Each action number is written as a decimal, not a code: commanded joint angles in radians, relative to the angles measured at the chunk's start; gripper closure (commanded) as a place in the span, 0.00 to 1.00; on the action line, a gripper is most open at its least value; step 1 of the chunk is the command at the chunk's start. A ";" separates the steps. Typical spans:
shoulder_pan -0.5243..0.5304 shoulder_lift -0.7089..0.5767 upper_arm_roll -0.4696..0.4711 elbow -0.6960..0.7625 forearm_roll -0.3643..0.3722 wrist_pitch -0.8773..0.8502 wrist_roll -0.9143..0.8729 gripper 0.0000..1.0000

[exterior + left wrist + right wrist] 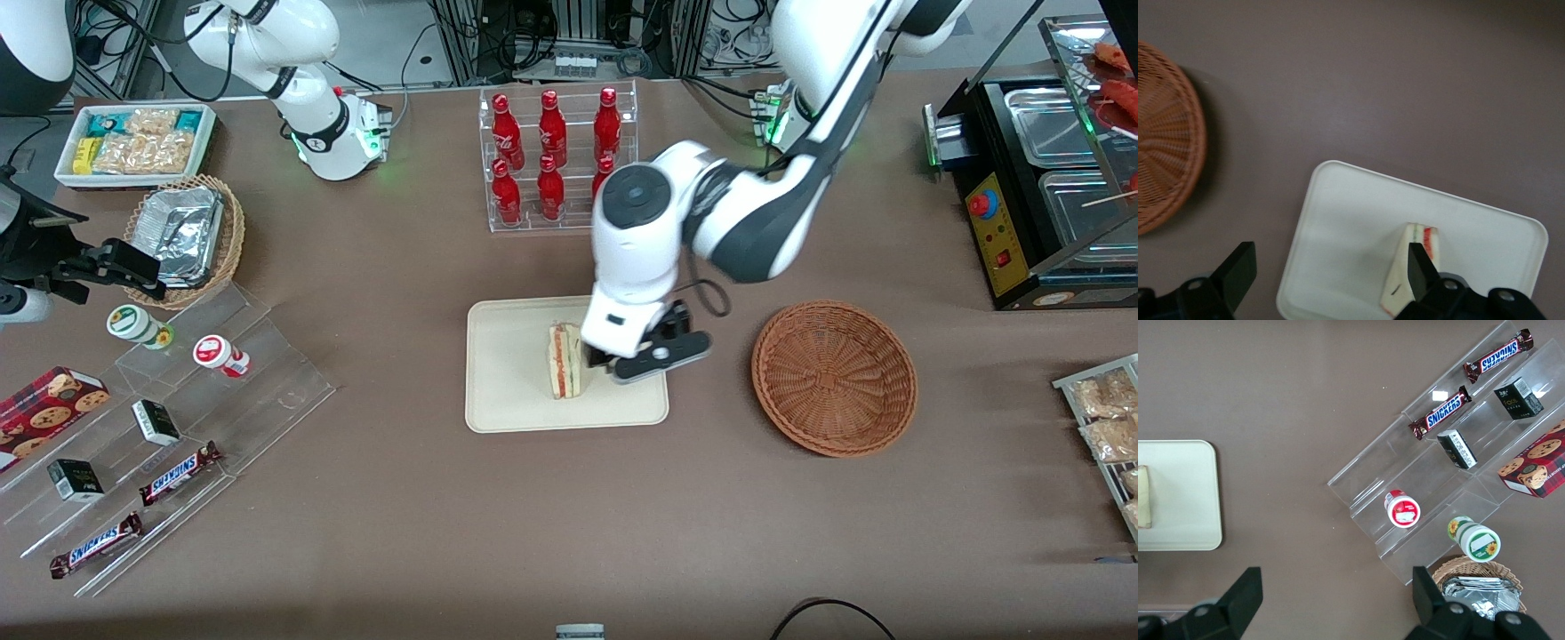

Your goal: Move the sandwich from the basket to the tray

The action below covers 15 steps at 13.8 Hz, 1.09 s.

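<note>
The sandwich (564, 360), a white wedge with red and green layers, rests on the cream tray (516, 400) near its middle. My left gripper (622, 360) hovers over the tray's end nearest the basket, beside the sandwich. In the left wrist view the gripper (1328, 272) is open with its jaws wide apart. One finger (1419, 265) only overlaps the sandwich (1405, 280) in that view, high above it, and bare table, part of the tray (1338, 220) and part of the sandwich show between the fingers. The reddish-brown woven basket (834, 378) (1165, 160) sits empty beside the tray, toward the working arm's end.
A clear rack of red bottles (556, 156) stands farther from the front camera than the tray. Acrylic steps with candy bars (178, 471) and small cups, a tan basket of foil containers (182, 236) and a white snack bin (133, 142) lie toward the parked arm's end. A black appliance (1031, 178) stands at the working arm's end.
</note>
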 commanded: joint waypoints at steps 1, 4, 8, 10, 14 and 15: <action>-0.005 -0.106 0.057 -0.068 -0.059 -0.070 0.101 0.00; -0.007 -0.170 0.190 -0.065 -0.164 -0.160 0.310 0.00; -0.007 -0.233 0.351 -0.067 -0.240 -0.242 0.534 0.00; -0.007 -0.258 0.387 -0.068 -0.246 -0.273 0.605 0.00; -0.008 -0.320 0.482 -0.083 -0.272 -0.332 0.757 0.00; -0.007 -0.339 0.491 -0.085 -0.263 -0.357 0.771 0.00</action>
